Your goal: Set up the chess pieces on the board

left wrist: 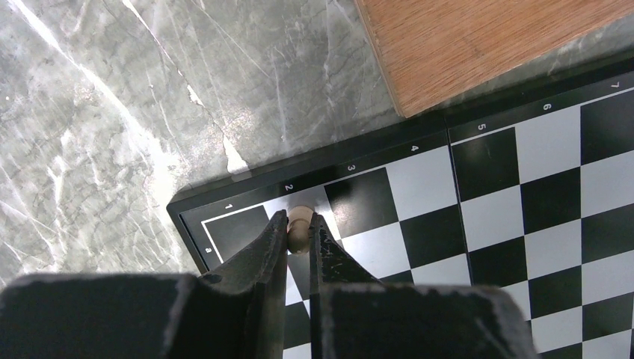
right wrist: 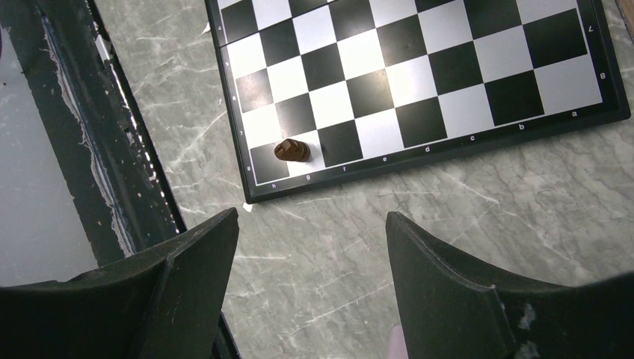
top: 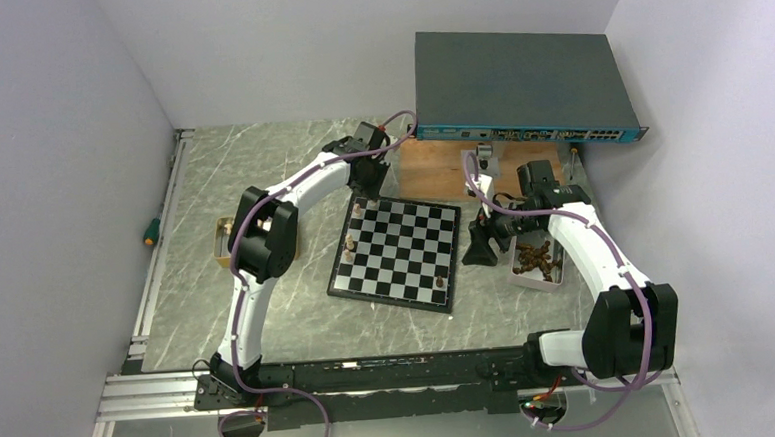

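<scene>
**Operator:** What do I have on the left?

**Spotter:** At your far left a green-handled screwdriver (top: pixel 150 231) lies on the table (top: pixel 187 289). Next comes your left claw (left wrist: pixel 298 221). It is clamped on a light tan piece (left wrist: pixel 300 226) at the far left corner of the board (left wrist: pixel 493 194). The piece is over the white square under the printed 2, one in from the corner. I cannot tell whether its base touches the square.

**Operator:** And the rest of the board?

**Spotter:** The board lies flat mid-table, turned a little askew, between your two arms. Two more pieces (top: pixel 350 250) stand on its left edge, close together, both light tan. A dark piece (right wrist: pixel 291 149) sits one square in from the near right corner. Just behind the board is a wooden plank (top: pixel 431 166).

**Operator:** The right side?

**Spotter:** Your right claw (right wrist: pixel 312 224) has its jaws wide apart with nothing between them. It is over bare table just beside the board's right edge, near that dark piece. To its right a tray (top: pixel 539 283) holds a heap of dark pieces (top: pixel 534 259).
</scene>
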You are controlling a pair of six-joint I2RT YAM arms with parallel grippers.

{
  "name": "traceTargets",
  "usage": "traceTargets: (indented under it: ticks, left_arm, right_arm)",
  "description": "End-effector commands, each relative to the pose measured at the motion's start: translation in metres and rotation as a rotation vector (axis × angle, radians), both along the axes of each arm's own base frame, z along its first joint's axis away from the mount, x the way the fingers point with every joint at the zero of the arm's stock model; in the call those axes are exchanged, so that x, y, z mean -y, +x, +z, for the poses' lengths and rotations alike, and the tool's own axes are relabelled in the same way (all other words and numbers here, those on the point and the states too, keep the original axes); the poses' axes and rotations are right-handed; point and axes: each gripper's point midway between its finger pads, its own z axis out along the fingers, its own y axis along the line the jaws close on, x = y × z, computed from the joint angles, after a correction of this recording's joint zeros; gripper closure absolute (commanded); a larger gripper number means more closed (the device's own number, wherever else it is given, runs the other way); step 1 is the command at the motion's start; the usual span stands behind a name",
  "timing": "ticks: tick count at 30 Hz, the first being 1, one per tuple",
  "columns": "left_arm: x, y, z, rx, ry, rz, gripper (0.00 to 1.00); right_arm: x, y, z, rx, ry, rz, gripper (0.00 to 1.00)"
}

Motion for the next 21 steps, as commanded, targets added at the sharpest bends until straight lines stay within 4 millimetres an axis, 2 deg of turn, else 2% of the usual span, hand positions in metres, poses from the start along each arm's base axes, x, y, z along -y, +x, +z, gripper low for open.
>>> traceTargets:
  ticks: [1,4,14,21]
  left_arm:
    - [-0.006,-0.009,-0.017,-0.044,0.039,-0.009,0.95]
    - [-0.007,-0.009,-0.018,-0.048,0.042,-0.006,0.93]
    - [-0.009,-0.009,-0.016,-0.047,0.049,0.001,0.76]
    - [-0.005,-0.004,-0.004,-0.03,0.034,0.007,0.63]
  right_arm:
    - [-0.002,0.008,0.015,0.053,0.026,0.013,0.25]
    - [-0.003,0.007,0.015,0.054,0.028,0.014,0.25]
    - [-0.003,0.007,0.016,0.056,0.028,0.014,0.25]
    - [-0.003,0.006,0.017,0.057,0.029,0.015,0.25]
